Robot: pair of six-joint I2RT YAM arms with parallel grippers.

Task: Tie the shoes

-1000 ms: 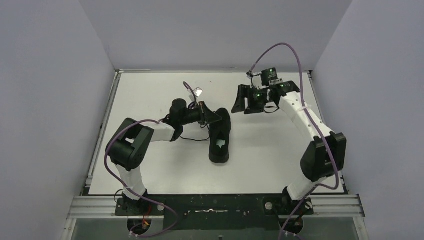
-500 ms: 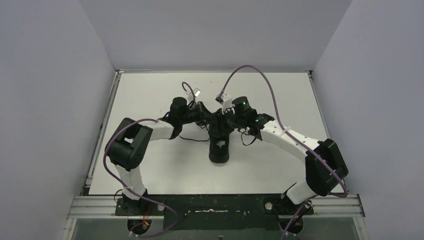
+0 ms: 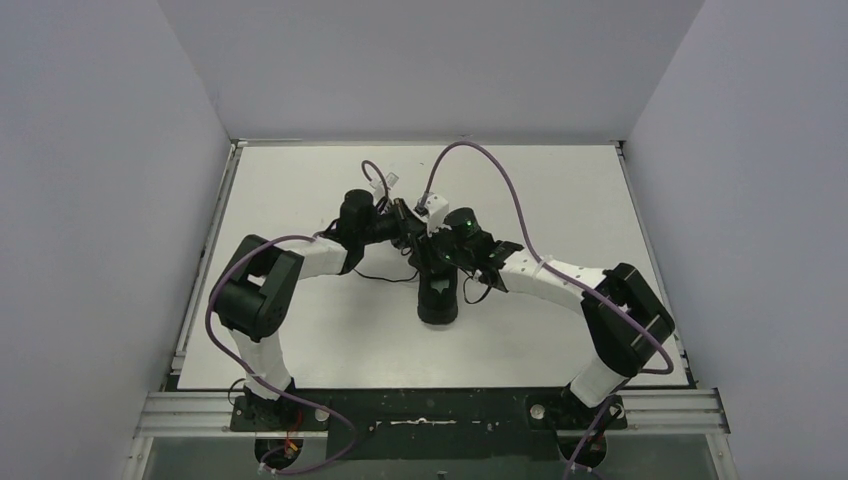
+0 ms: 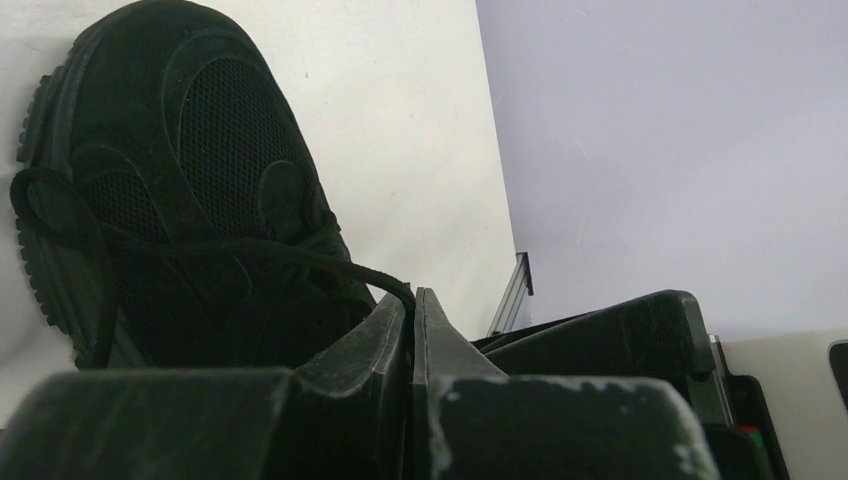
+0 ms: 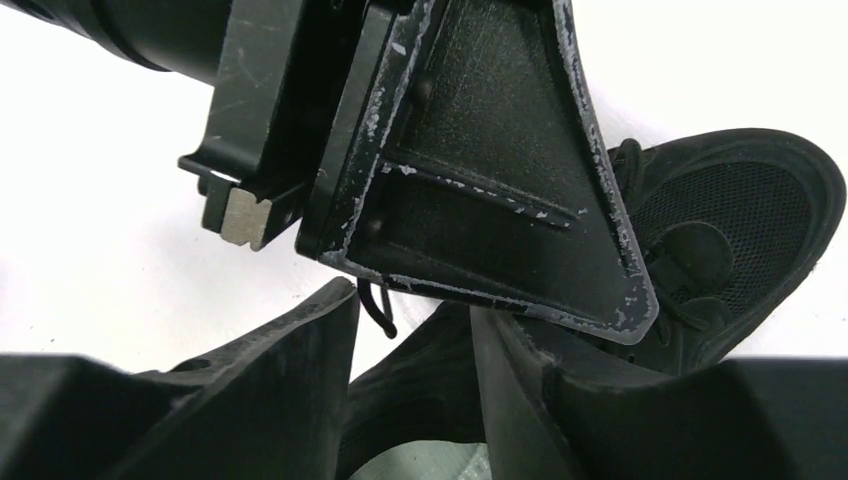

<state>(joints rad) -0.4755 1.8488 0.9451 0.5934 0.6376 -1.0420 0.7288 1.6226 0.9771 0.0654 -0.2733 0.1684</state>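
Note:
The black sneaker (image 3: 438, 298) lies mid-table, toe pointing away, with a white patch (image 3: 441, 290) in its opening. My left gripper (image 3: 416, 233) is over the shoe's front part, shut on a thin black lace (image 4: 300, 252) that runs slack over the shoe (image 4: 180, 170) into the closed jaws (image 4: 412, 296). My right gripper (image 3: 434, 256) is open just above the shoe's opening, close beside the left gripper. In the right wrist view its open fingers (image 5: 300, 350) frame the left gripper's finger (image 5: 480, 200), a dangling lace end (image 5: 378, 308) and the shoe's toe (image 5: 740, 220).
A thin black cable from my left arm hangs over the white table (image 3: 300, 190) left of the shoe. Purple cables (image 3: 480, 160) arc above both arms. Grey walls enclose the table on three sides, with a metal rail (image 3: 400, 410) at the near edge.
My right arm moved in and down from just right of the shoe and now hovers open over it beside the left gripper. The left gripper stayed shut on the lace.

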